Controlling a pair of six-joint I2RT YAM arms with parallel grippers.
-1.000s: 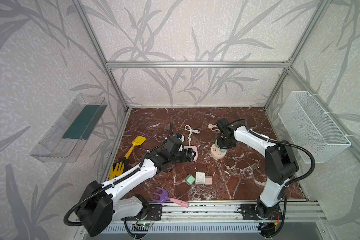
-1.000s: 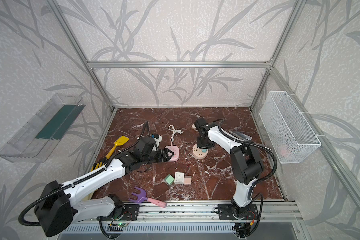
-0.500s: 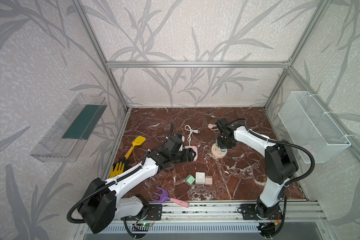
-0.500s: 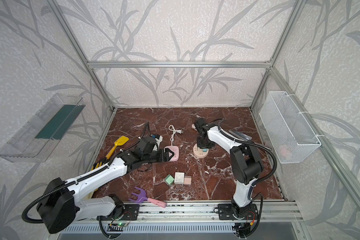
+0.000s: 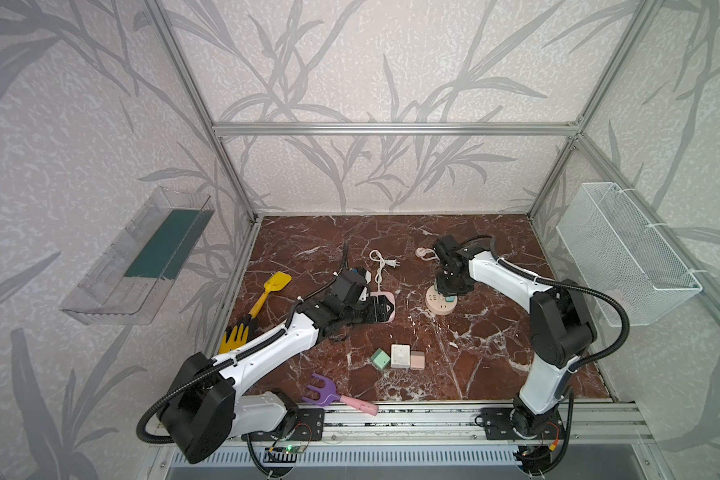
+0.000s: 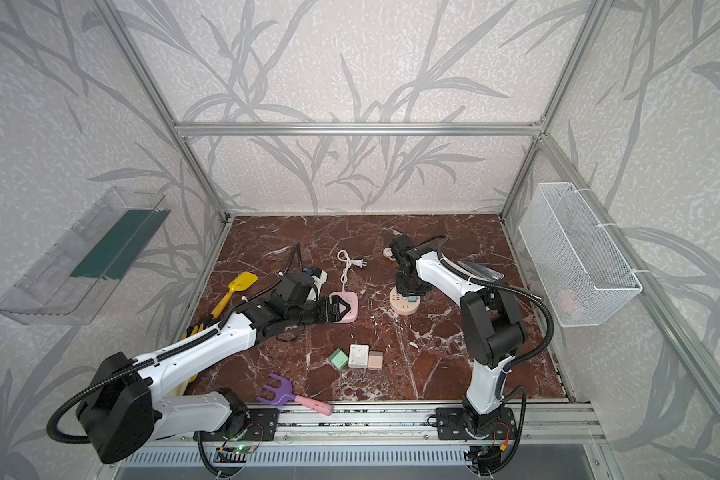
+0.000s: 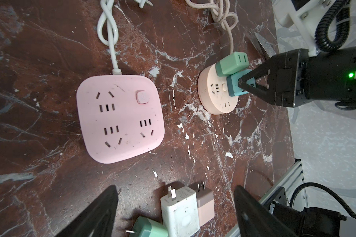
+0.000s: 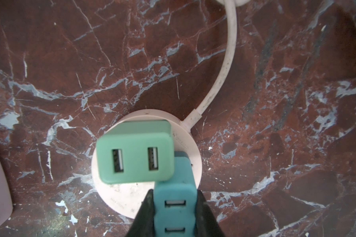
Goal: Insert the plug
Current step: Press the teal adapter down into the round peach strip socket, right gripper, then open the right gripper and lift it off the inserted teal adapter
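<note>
- In both top views, my right claw (image 5: 449, 289) (image 6: 410, 291) points down onto the round socket (image 5: 438, 305), which lies on the marble surface (image 5: 495, 353) right of the middle. The teal plug (image 5: 449, 298) shows only as a small spot on the socket, under the claw.
- In the same views, my left claw (image 5: 377, 311) sits low over the near-left edge of the pink power strip (image 5: 387, 301). Three loose chargers (image 5: 400, 356) lie in a row nearer the front rail.
- In the left wrist view, the left claw (image 7: 175, 187) is spread wide with nothing between its fingers (image 7: 99, 213). The loose chargers lie below the gap. Farther off, the right claw (image 7: 246, 83) clamps the teal plug (image 7: 234, 87) from both sides. The plug stands on the face of the round socket (image 7: 216, 96), touching a mint plug (image 7: 231, 63) that is also standing on the socket.
- In the right wrist view, the right claw (image 8: 175, 191) has both fingers (image 8: 144, 215) pressed against the sides of the teal plug (image 8: 175, 203), narrow around it. The plug stands upright on the socket beside the mint plug (image 8: 135, 156). I cannot tell whether its prongs are fully seated.
</note>
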